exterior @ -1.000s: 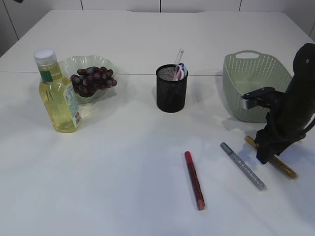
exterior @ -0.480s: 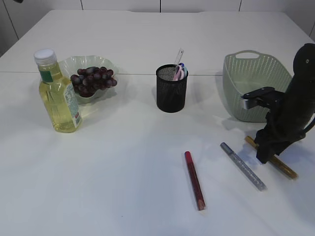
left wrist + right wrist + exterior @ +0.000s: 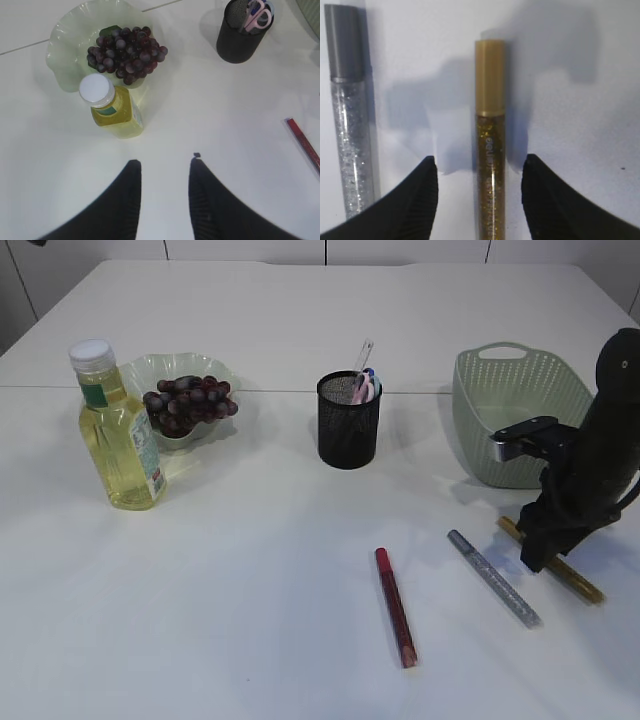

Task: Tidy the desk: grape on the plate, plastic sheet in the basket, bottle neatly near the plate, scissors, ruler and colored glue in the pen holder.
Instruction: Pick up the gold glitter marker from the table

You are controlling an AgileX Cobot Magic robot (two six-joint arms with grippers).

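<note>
Over the last second we saw no change. The right gripper point(image 3: 479, 172) stayed low on the desk point(image 3: 250, 570), fingers apart, straddling the gold glue point(image 3: 490, 140), ungrasped. The left gripper point(image 3: 162, 167) hung parted, empty, above the bottle point(image 3: 112, 107).

The right arm point(image 3: 600, 450) was matte black and bulky, with a silvery bracket point(image 3: 510, 440). Both tools had black, finely ribbed, tapering fingers point(image 3: 125, 200).
</note>
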